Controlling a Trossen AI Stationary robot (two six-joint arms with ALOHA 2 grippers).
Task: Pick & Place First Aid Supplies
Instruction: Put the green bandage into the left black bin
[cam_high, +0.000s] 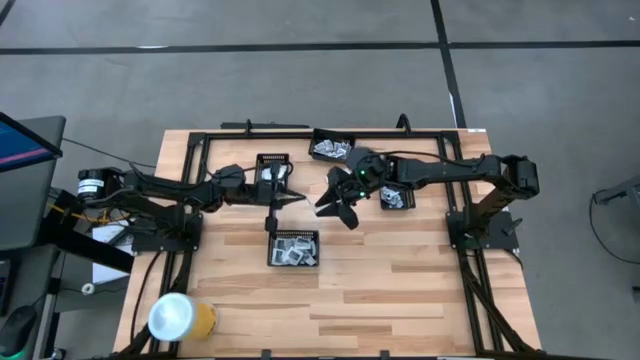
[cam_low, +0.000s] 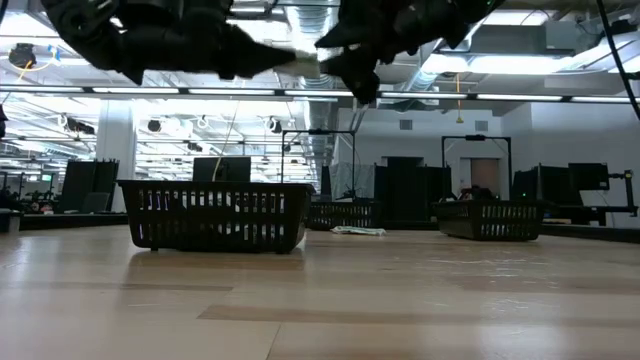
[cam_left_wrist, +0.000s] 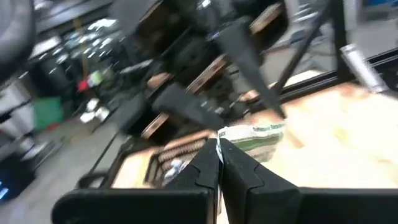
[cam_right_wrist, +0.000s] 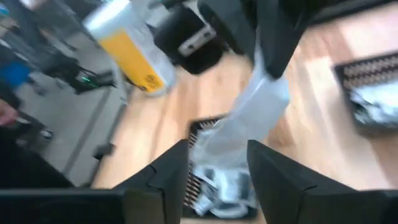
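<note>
A slim pale green-white strip packet (cam_left_wrist: 256, 138) hangs in the air above the middle of the table, with my left gripper (cam_left_wrist: 219, 148) shut on it. In the low view the strip (cam_low: 305, 62) shows high between the two grippers. My right gripper (cam_right_wrist: 217, 155) stands open, a finger on either side of the strip's other end (cam_right_wrist: 245, 121); I cannot tell whether they touch it. From above, my left gripper (cam_high: 298, 198) and my right gripper (cam_high: 340, 208) face each other tip to tip. My left gripper pinches one end of the strip (cam_left_wrist: 230, 138) between its two fingertips. The fingers come about level from the table's left. The strip sticks out beyond them toward my right gripper, lifted clear of the table.
Black mesh trays stand on the wooden table: one with packets near the middle (cam_high: 294, 247), one at the far edge (cam_high: 332, 148), one under my right arm (cam_high: 397, 197), one under my left gripper (cam_high: 272, 168). A yellow and white canister (cam_high: 180, 318) lies near left.
</note>
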